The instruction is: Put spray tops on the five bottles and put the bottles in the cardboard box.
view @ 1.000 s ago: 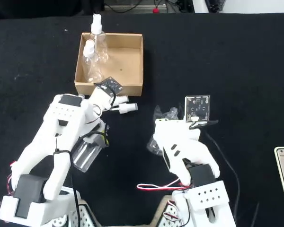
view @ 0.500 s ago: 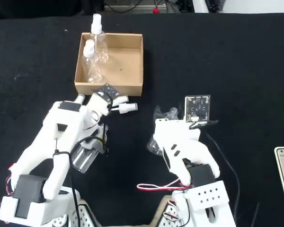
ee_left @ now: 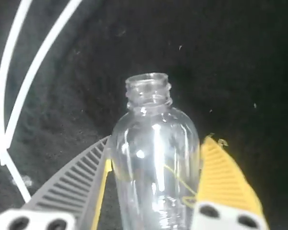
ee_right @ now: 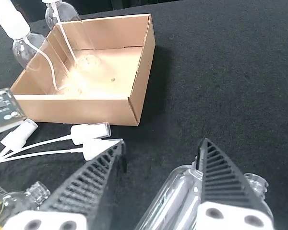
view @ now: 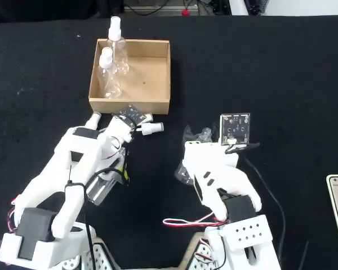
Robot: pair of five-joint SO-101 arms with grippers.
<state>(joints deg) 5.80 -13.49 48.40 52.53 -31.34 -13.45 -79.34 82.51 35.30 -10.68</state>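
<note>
The left gripper [ee_left: 158, 141] is closing around an uncapped bottle [ee_left: 152, 167]. The neck points away from the wrist and stays clear of the fingers, presumably so a spray top can be fitted onto the open thread. The right gripper [ee_right: 161, 143] is partly open over two more uncapped bottles [ee_right: 175, 203] lying on the table [ee_right: 230, 72], and it grips nothing. Three loose spray tops [ee_right: 90, 130] lie just in front of the cardboard box [ee_right: 139, 96], near both arms. Two capped bottles [view: 109, 76] stand against one box wall, leaving floor free for the remainder.
</note>
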